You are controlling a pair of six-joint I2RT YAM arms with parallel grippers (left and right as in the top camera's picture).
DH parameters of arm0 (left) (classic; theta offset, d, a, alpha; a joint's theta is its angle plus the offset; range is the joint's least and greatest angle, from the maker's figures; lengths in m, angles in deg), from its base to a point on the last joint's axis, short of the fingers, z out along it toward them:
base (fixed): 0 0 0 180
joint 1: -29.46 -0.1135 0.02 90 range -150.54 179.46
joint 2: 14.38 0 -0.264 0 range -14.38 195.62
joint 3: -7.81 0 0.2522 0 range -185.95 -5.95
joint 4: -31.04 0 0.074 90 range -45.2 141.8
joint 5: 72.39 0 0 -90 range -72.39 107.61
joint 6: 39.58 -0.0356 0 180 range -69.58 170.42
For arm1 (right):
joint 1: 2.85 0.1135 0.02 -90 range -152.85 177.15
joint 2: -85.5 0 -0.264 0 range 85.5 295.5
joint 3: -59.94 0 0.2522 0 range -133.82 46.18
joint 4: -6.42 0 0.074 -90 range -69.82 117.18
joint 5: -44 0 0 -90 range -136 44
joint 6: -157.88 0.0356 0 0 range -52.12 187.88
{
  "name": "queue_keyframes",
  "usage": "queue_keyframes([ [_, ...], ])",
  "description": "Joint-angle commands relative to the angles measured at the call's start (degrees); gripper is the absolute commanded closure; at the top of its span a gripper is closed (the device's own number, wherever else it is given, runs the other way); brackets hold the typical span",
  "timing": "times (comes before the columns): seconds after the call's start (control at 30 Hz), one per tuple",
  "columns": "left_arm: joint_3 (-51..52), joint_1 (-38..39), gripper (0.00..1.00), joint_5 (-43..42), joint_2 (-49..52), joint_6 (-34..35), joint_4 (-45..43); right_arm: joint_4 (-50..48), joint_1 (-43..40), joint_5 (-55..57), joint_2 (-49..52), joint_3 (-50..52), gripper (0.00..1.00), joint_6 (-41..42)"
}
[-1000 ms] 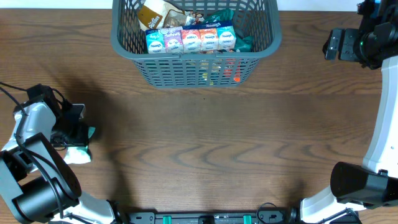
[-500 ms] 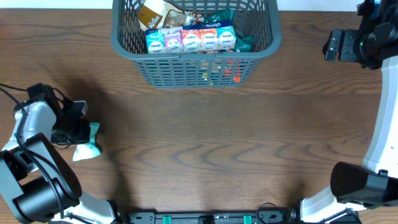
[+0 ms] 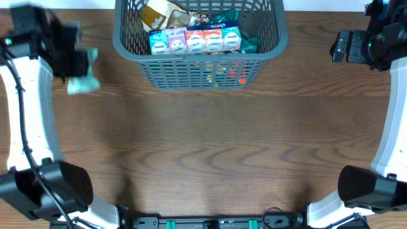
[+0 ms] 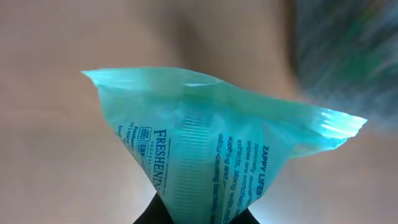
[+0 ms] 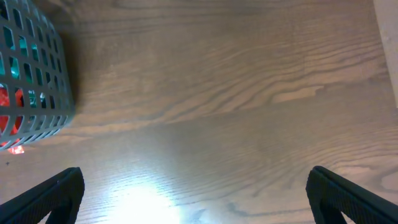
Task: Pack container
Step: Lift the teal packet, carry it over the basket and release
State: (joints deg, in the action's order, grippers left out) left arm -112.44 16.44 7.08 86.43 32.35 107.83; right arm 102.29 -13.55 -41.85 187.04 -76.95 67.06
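Container (image 3: 197,73) holding small packets (image 3: 195,40) is being flanked: a teal packet (image 4: 211,155) is being pinched by the left gripper (image 3: 75,62), the right gripper (image 5: 196,190) being held spread.

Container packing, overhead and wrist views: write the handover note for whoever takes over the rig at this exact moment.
Left gripper: shut on a teal packet, left of the container, not yet over it.
Right gripper: open, empty, over bare table to the container's right.
Done: the container holds a row of small packs and other items behind them.
Left: carry the teal packet over the rim and release it inside. No other loose items show on the table.
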Motion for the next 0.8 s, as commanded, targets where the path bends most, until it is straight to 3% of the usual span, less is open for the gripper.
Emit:
queue_keyframes([
  [0.0,-11.98,4.57,0.94,-0.83,-0.94,2.10,-0.44,0.39,-0.52,0.35,0.48,0.20,0.01,-1.01],
  [0.2,-21.29,11.50,0.94,-0.85,-0.94,0.50,-8.09,0.52,-0.52,0.33,0.48,0.20,0.01,-1.01],
  [0.33,-21.24,17.49,0.94,-0.87,-0.52,-11.69,-11.54,0.94,-0.52,0.35,0.48,0.20,0.01,-1.03],
  [0.53,-21.24,25.44,0.94,-0.85,1.97,-39.45,-10.80,1.25,-0.52,0.31,0.48,0.20,0.01,-0.98],
  [0.77,-21.24,29.27,0.94,-0.87,9.18,-45.55,-17.88,1.42,-0.52,-0.11,0.48,0.20,0.01,-0.98],
])
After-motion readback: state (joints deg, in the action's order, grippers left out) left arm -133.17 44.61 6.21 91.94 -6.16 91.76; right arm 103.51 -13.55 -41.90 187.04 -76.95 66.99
